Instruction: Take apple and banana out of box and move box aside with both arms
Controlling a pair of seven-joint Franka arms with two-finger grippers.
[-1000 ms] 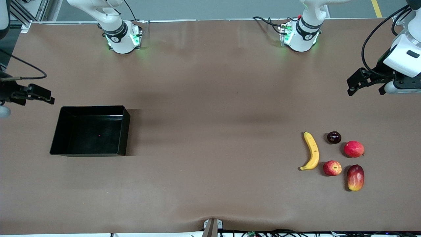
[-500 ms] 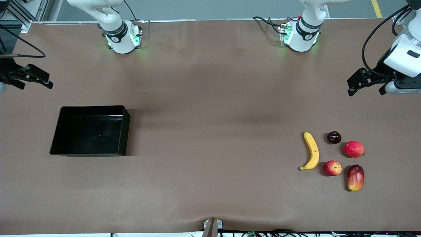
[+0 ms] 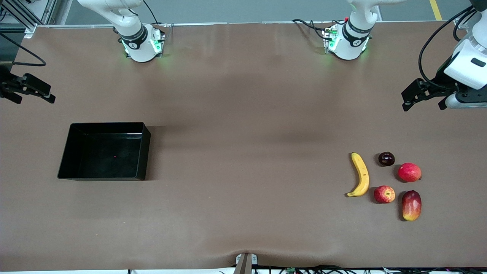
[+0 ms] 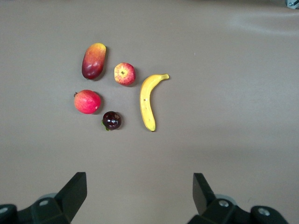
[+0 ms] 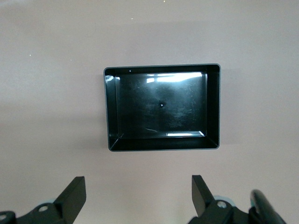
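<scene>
1. Your left gripper [image 3: 424, 99] hung at the frame's right edge, fingers spread, empty.
2. Your right gripper [image 3: 32, 93] hung at the left edge, likewise spread.
3. The banana [image 3: 360, 174] and apple [image 3: 384, 194] lay lower right; the box [image 3: 142, 152] sat mid-left.

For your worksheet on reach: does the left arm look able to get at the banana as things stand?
Probably yes: the left gripper hangs open above bare table, the banana lies uncovered, apart from the apple.

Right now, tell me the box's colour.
Glossy black box, clearest in the right wrist view.
</scene>
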